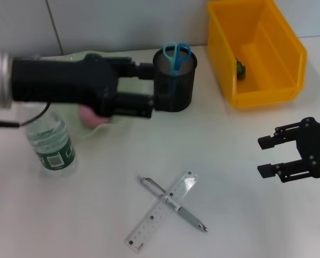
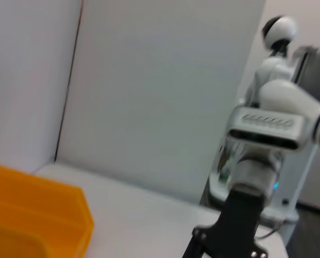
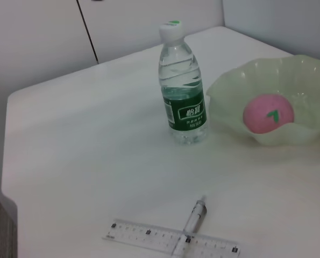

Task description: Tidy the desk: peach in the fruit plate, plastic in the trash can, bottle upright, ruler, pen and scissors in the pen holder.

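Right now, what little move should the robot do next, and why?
Probably draw the left gripper back from the mesh pen holder and head for the pen. The scissors already stand in the holder, the peach lies in the fruit plate, and the bottle is upright. The pen and ruler lie crossed on the desk.

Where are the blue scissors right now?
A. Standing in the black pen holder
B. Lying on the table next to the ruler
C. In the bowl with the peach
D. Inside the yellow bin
A. The blue scissors stand handles-up inside the black mesh pen holder, while the ruler and pen lie crossed on the table.
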